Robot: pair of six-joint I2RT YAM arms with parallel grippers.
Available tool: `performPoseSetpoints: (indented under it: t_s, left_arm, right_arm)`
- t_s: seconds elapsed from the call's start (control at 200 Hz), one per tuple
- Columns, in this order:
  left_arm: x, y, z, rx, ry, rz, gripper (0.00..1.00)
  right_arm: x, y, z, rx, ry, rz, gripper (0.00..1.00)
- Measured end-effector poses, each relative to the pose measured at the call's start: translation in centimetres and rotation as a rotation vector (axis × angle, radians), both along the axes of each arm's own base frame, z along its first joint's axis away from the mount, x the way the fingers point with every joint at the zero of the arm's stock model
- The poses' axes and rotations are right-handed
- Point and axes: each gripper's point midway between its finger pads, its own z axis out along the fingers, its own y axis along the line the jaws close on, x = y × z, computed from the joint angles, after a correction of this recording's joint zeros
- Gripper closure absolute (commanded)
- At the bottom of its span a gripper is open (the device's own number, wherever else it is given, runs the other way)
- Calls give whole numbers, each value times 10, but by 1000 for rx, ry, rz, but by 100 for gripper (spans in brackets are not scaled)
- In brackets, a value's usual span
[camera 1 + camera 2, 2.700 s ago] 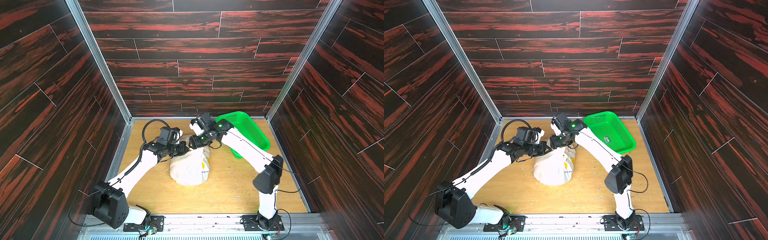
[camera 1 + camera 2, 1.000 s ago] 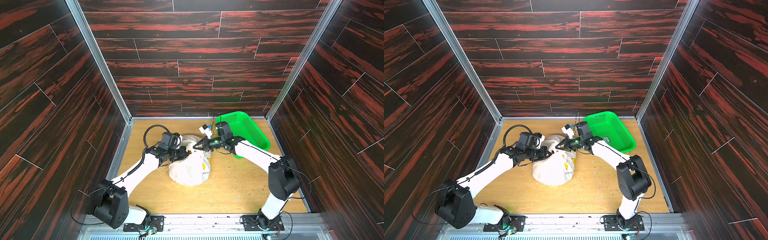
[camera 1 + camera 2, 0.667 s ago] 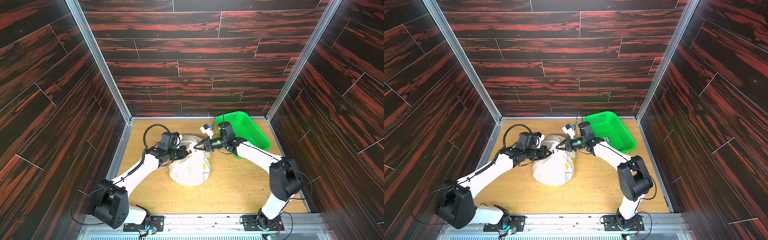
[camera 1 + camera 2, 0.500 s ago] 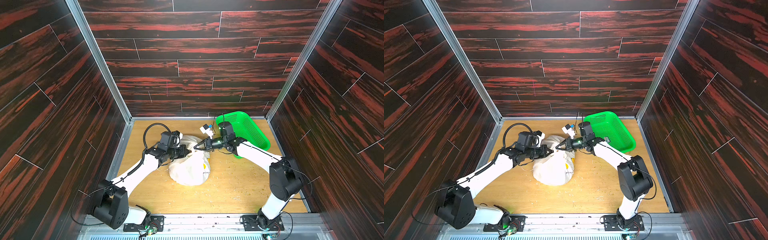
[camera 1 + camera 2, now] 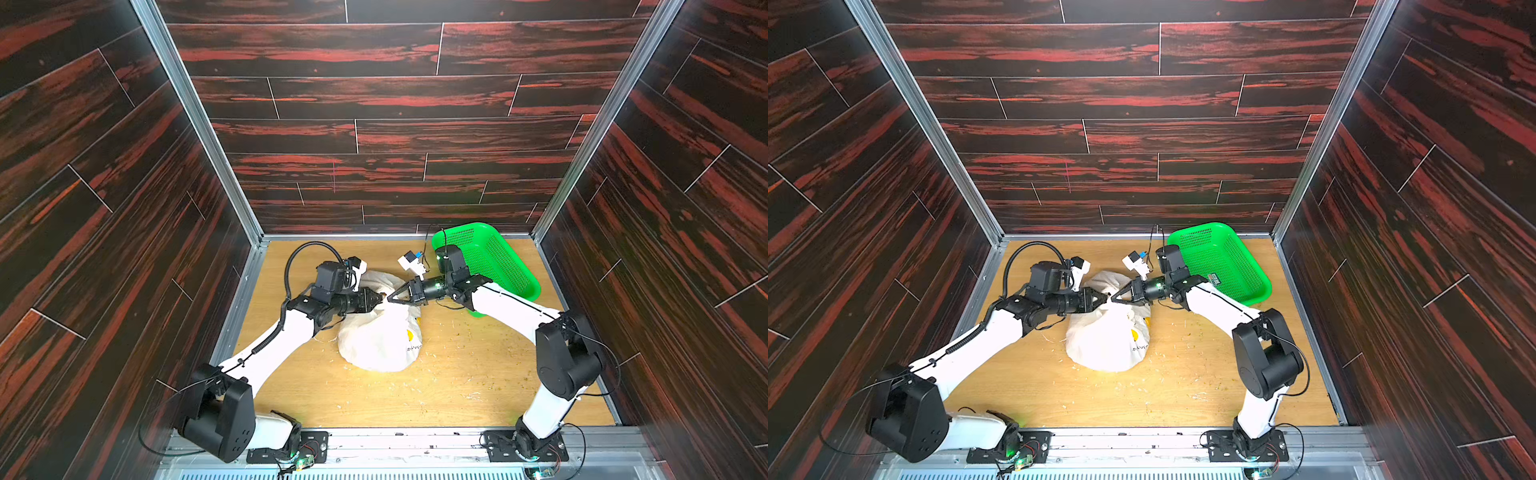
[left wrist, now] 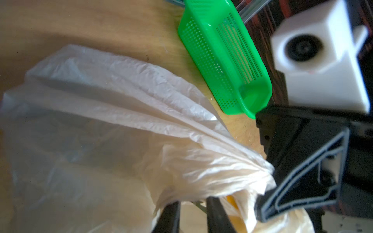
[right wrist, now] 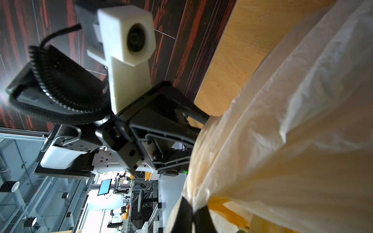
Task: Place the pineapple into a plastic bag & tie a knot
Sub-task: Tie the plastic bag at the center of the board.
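White plastic bag (image 5: 380, 340): gathered neck between your 2 gripper tips, body lying toward the near edge of the counter (image 5: 457, 386). Right gripper (image 5: 390, 297) clenches that neck; left gripper (image 5: 377, 300) stands parted.

Basket (image 5: 498, 266) right of bag (image 5: 378, 336)

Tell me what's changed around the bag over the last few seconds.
The right arm swung down from over the plastic bag to its basket side; the right gripper has closed on the bag's gathered neck. The left gripper has just started to open there. Bag and green basket haven't moved.
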Motion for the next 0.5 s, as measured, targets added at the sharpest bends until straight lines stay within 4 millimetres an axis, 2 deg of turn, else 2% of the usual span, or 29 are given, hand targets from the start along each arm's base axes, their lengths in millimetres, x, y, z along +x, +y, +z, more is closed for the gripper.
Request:
performPoseSetpoints:
  t_s: [0.135, 0.336, 0.501]
  left_arm:
    - [0, 7, 0, -62, 29, 9, 65]
    - [5, -9, 21, -289, 120, 56, 66]
    - [-5, -16, 21, -342, 233, 86, 66]
  right_arm:
    - [-2, 0, 0, 6, -9, 13, 100]
    - [-1, 1, -7, 6, -19, 27, 100]
    - [-1, 1, -9, 5, -18, 30, 100]
